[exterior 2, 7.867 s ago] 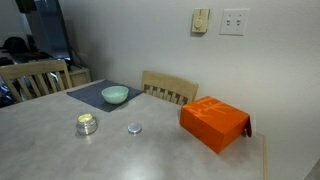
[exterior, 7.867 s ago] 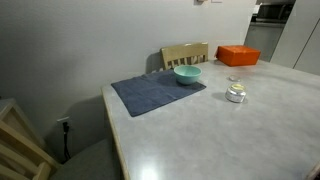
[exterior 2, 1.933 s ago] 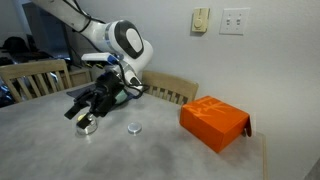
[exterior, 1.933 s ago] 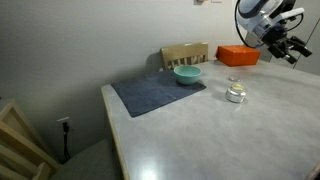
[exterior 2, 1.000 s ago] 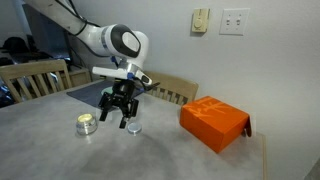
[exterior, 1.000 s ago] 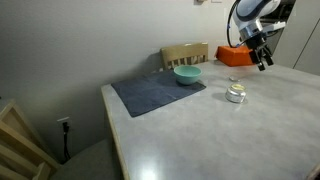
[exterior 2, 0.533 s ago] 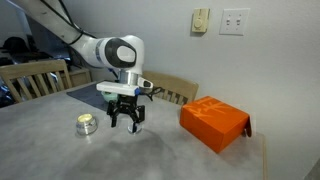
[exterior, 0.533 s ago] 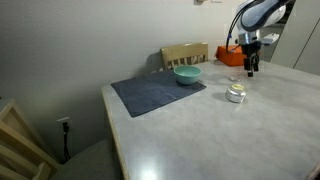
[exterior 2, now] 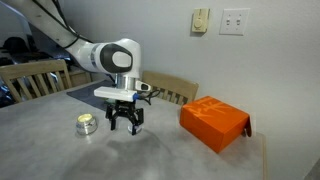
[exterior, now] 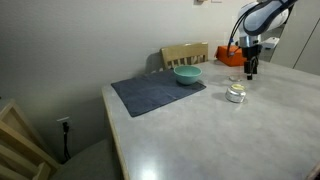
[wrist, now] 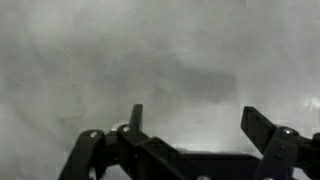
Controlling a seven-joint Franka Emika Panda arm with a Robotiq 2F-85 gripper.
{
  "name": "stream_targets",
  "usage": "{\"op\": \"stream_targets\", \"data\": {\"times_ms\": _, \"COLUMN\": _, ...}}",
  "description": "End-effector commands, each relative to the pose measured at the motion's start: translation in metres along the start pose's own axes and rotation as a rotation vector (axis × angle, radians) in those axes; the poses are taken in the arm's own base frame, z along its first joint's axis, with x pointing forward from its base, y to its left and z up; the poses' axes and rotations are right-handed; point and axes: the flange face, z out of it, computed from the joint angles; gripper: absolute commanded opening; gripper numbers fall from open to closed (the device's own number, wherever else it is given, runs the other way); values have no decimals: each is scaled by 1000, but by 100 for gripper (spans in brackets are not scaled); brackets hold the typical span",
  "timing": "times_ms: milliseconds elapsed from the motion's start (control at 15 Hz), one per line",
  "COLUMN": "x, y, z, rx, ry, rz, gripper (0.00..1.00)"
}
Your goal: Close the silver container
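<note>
Metal glints on the silver container (exterior 2: 87, 124), a small squat tin that stands upright on the grey counter (exterior 2: 160, 160), well in from every edge and nearer the far edge, where a wooden chair (exterior: 185, 53) is pushed in. Along that far edge a teal bowl (exterior: 187, 75) rests on a blue mat (exterior: 157, 93) toward one corner, and an orange box (exterior: 238, 56) lies toward the other. The tin sits between them, apart from both. The end effector (exterior 2: 126, 128) hangs low over the counter just beside the tin and is not touching it. In both exterior views it points down at a slight tilt. In the wrist view its fingers (wrist: 262, 125) are spread wide with only bare grey surface between them, so it is released and carries nothing. A small round lid can be made out on the counter by the fingers. The spot under the fingers is in sight in the exterior views (exterior: 250, 73), but the wrist view shows only a faint smudge there. The step in hand looks like the reach for the loose lid rather than the closing itself, since the end effector is beside the tin and not above it. With the lid by the fingers, the next move calls for a short descent to the surface and a careful pinch on a thin, flat piece. The lid must then be lifted, carried sideways until it is centred over the tin, and set down level so that it seats without tipping the light tin.
</note>
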Motion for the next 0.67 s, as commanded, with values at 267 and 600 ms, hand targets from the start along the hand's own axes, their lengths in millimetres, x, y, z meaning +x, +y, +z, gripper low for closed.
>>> {"op": "stream_targets", "data": {"times_ms": 267, "x": 11, "y": 4, "z": -10, "rx": 3, "ry": 162, "rz": 23, "gripper": 100}}
{"op": "stream_targets", "data": {"times_ms": 600, "x": 11, "y": 4, "z": -4, "rx": 32, "ry": 175, "rz": 44, "gripper": 100}}
